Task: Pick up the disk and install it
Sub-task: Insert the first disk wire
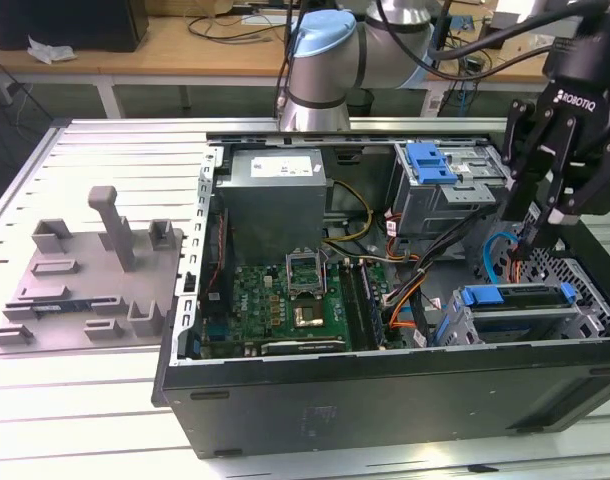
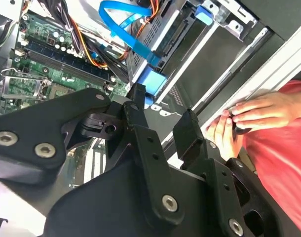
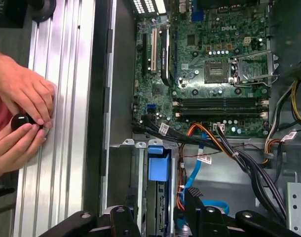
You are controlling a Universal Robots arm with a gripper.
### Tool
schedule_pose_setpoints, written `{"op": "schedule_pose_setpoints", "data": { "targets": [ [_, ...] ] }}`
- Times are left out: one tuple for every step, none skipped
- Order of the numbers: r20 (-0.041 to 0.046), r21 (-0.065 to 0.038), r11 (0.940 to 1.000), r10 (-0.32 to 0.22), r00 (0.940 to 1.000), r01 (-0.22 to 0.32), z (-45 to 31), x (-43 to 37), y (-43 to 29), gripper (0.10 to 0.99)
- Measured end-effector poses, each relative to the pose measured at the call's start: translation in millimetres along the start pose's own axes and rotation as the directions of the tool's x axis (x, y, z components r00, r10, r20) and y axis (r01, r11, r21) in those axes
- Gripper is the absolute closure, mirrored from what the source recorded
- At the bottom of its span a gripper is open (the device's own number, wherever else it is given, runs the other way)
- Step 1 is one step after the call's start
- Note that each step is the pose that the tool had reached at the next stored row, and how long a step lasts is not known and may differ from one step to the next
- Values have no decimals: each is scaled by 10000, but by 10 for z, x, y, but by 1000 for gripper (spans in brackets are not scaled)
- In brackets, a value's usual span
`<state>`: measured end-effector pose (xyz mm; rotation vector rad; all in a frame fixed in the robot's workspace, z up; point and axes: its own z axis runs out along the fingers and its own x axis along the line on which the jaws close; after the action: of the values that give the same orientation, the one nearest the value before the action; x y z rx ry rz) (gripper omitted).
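The claw [image 2: 163, 106] hangs wide open, holding nothing, just above the disk [image 1: 515, 296]. The disk lies in the lower cage [image 1: 505, 326] inside the computer case [image 1: 335, 400]. I think it is in its place, so little seems left to do.

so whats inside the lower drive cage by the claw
The disk: its blue carrier front and a strip of its edge show in the lower drive cage. The cage walls hide the rest, and the open claw covers its far end in the first wrist view.
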<state>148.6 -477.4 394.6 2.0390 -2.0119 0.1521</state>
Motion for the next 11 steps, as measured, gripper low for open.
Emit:
{"op": "schedule_pose_setpoints", "data": {
  "targets": [
    [-92,-2,10000,11,10000,-11,-4,-36,-19,580],
    [-159,-4,10000,18,9999,-18,-5,-62,-40,580],
    [-214,-6,10000,25,9998,-25,-5,-87,-62,580],
    [-296,-8,10000,33,9996,-34,-8,-120,-97,580],
    [-367,-10,10000,43,9993,-43,-3,-146,-136,580],
    [-412,-11,10000,48,9991,-49,0,-163,-161,580],
    [-452,-12,10000,52,9990,-52,2,-176,-184,580],
    [-516,-13,10000,59,9987,-60,8,-198,-223,580],
    [-553,-14,10000,63,9984,-64,10,-211,-247,580],
    [-594,-15,10000,68,9982,-70,13,-225,-273,580],
    [-647,-16,10000,76,9979,-77,19,-243,-310,580]
  ]
}}
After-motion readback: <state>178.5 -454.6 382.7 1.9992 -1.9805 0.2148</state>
